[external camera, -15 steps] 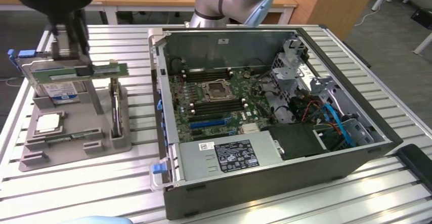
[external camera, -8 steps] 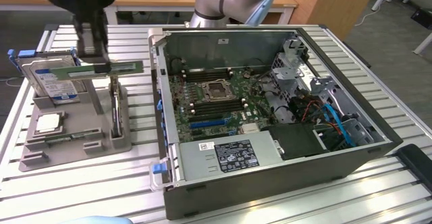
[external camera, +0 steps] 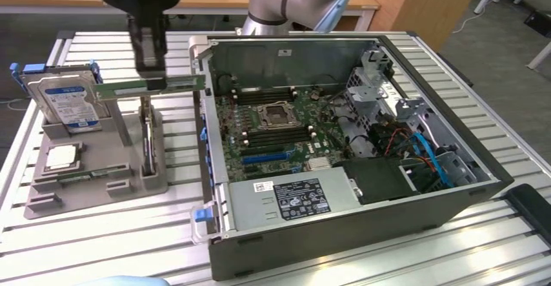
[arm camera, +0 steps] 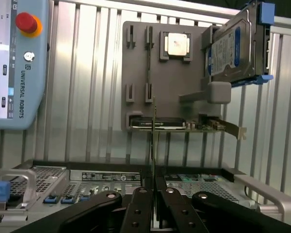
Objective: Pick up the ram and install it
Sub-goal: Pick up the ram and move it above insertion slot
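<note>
My gripper (external camera: pixel 151 71) hangs above the grey parts holder (external camera: pixel 129 141), at the exterior view's left of the open computer case (external camera: pixel 344 234). It is shut on the ram (external camera: pixel 178 82), a long green stick held level with one end near the case's wall. In the wrist view the ram (arm camera: pixel 153 141) shows edge-on as a thin line rising from between my shut fingers (arm camera: pixel 138 204). A second ram (external camera: pixel 82 177) lies in the slot behind the holder's front one. The motherboard (external camera: pixel 275 131) with its dark memory slots (external camera: pixel 268 94) lies inside the case.
The holder also carries a blue-labelled hard drive (external camera: pixel 67 102) and a silver CPU (external camera: pixel 62 158). In the case a drive cage (external camera: pixel 375 82) and blue cables (external camera: pixel 430 157) crowd the exterior view's right side. A teach pendant (arm camera: pixel 14 63) lies on the slatted table (external camera: pixel 103 241).
</note>
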You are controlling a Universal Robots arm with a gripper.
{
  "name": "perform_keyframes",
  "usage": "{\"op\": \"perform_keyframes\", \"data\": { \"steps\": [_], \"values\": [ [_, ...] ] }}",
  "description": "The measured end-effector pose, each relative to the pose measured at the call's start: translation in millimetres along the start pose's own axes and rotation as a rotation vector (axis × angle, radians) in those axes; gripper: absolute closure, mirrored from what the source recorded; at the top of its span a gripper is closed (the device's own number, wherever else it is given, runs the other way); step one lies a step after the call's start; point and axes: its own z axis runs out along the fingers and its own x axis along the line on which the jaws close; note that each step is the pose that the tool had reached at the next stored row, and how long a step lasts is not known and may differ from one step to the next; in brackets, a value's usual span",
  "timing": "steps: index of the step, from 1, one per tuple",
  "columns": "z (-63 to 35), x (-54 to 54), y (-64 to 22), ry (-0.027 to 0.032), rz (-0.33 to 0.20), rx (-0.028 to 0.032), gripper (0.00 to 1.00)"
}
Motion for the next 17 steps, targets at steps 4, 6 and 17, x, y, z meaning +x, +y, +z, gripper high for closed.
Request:
{"op": "perform_keyframes", "data": {
  "steps": [4,6,17],
  "values": [
    [-1.2,0.7,-14.3,-0.0047,-0.001,-0.0001,0.87],
    [-1.9,1.2,-21.6,-0.0071,-0.002,-0.0001,0.87],
    [-5.8,3.3,-61.9,-0.0195,-0.007,-0.0003,0.87]
  ]
}}
